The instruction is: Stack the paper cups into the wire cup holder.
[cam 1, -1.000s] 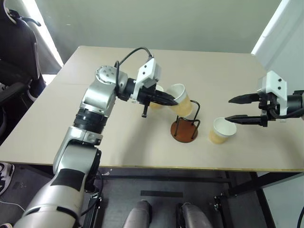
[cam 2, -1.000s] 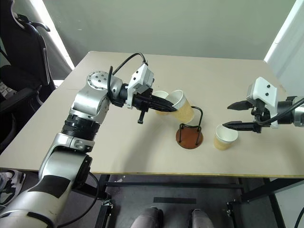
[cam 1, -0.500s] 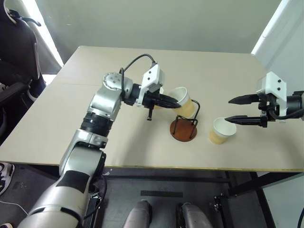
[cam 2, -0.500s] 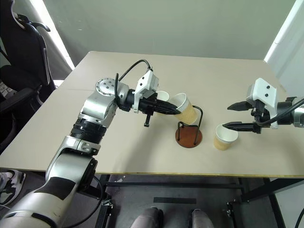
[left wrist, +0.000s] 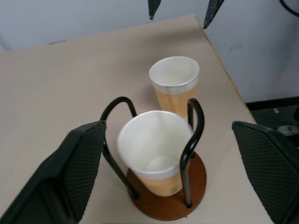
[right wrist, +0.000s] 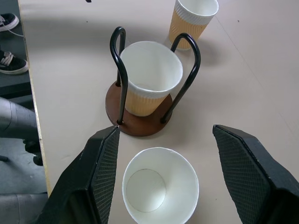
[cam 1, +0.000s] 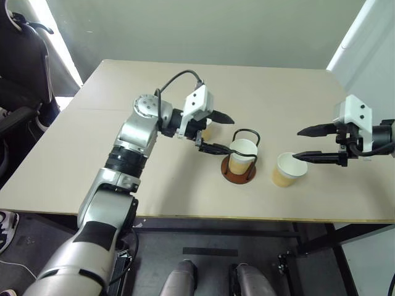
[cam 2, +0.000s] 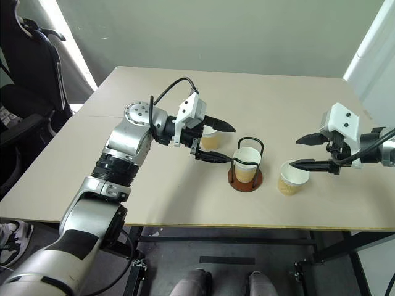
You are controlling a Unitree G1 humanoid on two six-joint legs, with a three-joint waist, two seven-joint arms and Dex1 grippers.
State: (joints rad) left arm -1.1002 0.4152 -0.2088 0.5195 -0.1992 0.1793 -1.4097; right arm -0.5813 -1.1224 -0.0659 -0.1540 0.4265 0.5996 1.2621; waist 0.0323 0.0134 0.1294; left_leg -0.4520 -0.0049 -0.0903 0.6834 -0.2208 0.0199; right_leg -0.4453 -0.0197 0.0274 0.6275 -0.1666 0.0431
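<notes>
Left claw (cam 1: 217, 131): spread wide, empty, just left of holder.
Right claw (cam 1: 303, 143): apart, in the air above and short of a cup (cam 1: 288, 169).
Wire cup holder (cam 1: 239, 172): mid-tabletop (cam 1: 92, 160), one cup (cam 1: 242, 154) inside.
Third cup (cam 2: 210, 139): behind left claw.

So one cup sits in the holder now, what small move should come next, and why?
Probably move the left gripper over to the cup behind it and close on it. One cup already sits upright inside the wire holder, and the left gripper is open beside it, holding nothing. A third cup stands behind the left gripper.
</notes>
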